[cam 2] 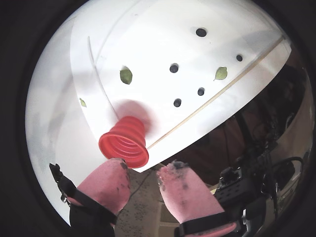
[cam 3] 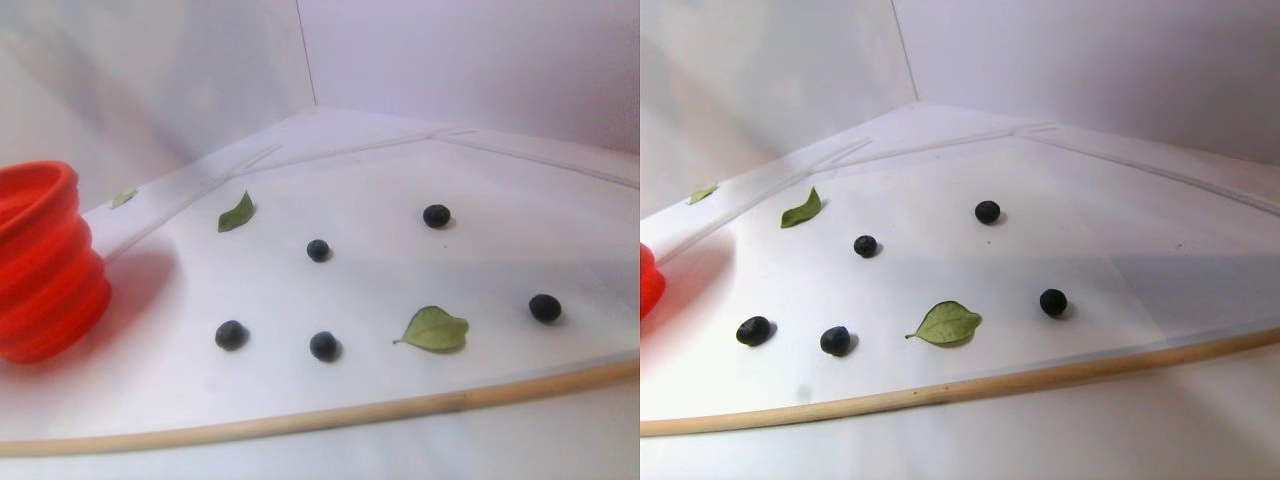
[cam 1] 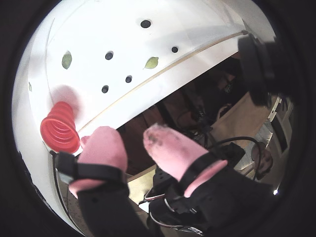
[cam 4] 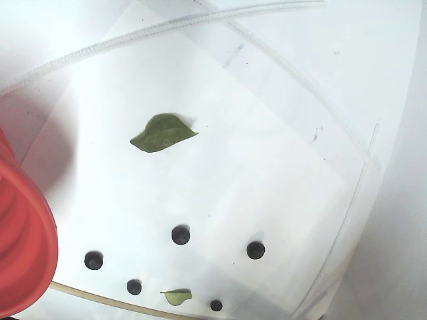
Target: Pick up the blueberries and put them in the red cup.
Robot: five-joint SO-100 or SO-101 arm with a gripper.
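We see pink-padded jaws (cam 2: 145,173) parted, empty; five small round near-black blueberries (cam 4: 181,235) loose on white surface (cam 4: 267,167); ridged red-orange plastic cup (cam 2: 126,142) beside them.

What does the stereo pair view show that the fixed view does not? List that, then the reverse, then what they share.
Stereo pair view only: the pale walls behind the table, a third, small leaf near the red cup, and the cup's ridged side seen from the side.

Fixed view only: nothing extra that I can name for sure; it only looks down more steeply.

Both: five blueberries loose on the white table, two larger green leaves, the cup at the left edge, and the wooden strip along the table's near edge.
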